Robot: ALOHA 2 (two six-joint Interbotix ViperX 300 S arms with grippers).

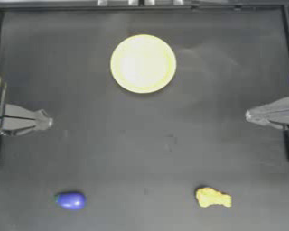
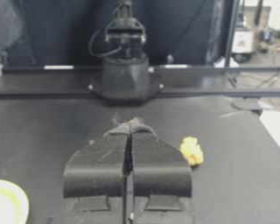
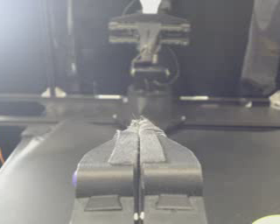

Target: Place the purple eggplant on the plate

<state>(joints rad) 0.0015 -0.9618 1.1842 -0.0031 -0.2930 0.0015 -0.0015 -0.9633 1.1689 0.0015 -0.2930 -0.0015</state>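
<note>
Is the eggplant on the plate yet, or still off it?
Off. The purple eggplant lies on the table's near-left area, far from the plate, which holds nothing. Both grippers are parked at the sides.

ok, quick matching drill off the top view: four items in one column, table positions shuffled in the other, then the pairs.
Items:
1. purple eggplant
2. plate
3. lumpy yellow object
4. left claw

Positions in the top view:
A. upper middle of the table
B. left edge, mid-height, jaws shut
C. lower left
D. lower right

Pairs: 1-C, 2-A, 3-D, 4-B

The right claw sits shut at the opposite edge, also parked.
</note>
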